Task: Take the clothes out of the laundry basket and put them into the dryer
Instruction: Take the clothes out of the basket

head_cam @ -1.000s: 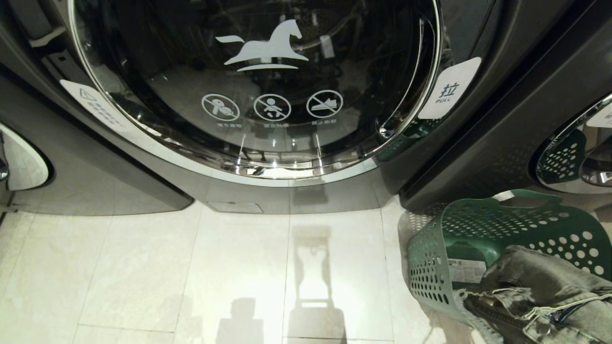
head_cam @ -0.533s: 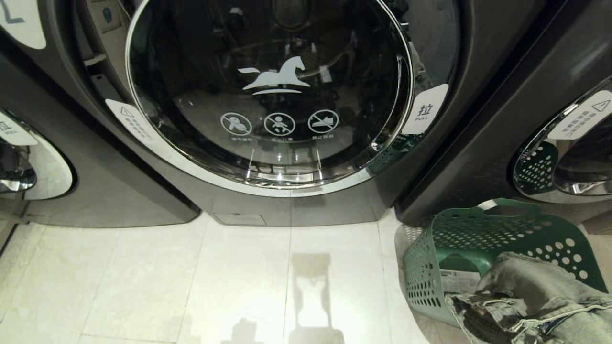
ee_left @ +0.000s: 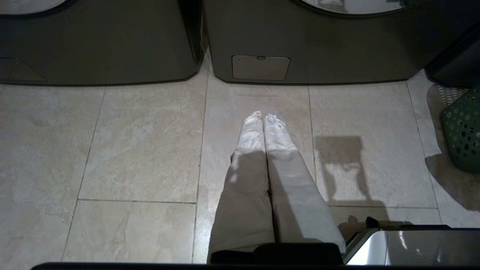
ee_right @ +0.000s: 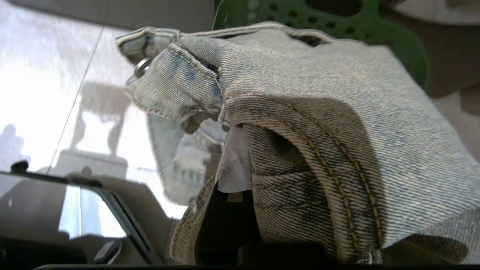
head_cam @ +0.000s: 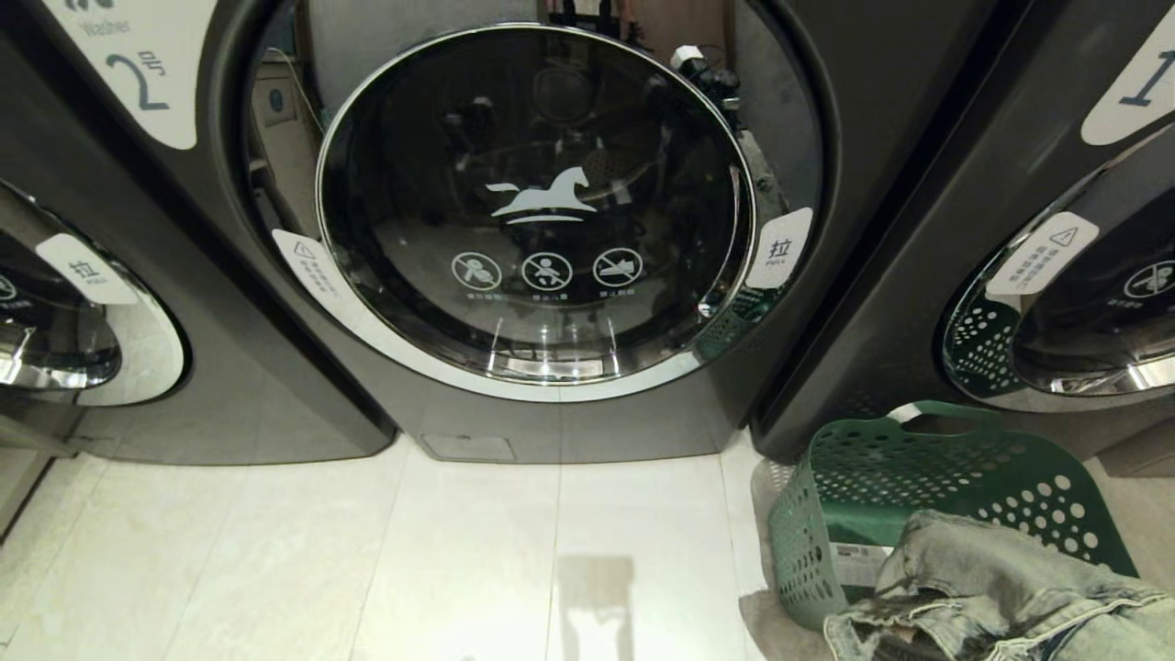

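right gripper [ee_right: 240, 210] clamped on jeans [head_cam: 1001, 588], lower right of head frame, over laundry basket [head_cam: 918, 459]. dryer door [head_cam: 537, 207] up-left at centre, looks closed. left gripper [ee_left: 264, 120] pressed together, idle

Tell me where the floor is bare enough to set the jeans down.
Bare tile runs from the closed dryer door forward, between the left machine and the laundry basket. It is crowded at the right: the basket stands against the right machine, and the jeans, clamped in the right gripper, hang over it. The left gripper hangs shut over the tile.

"2" on centre machine panel [head_cam: 138, 78] ("拉 PULL" door tag [head_cam: 779, 248])
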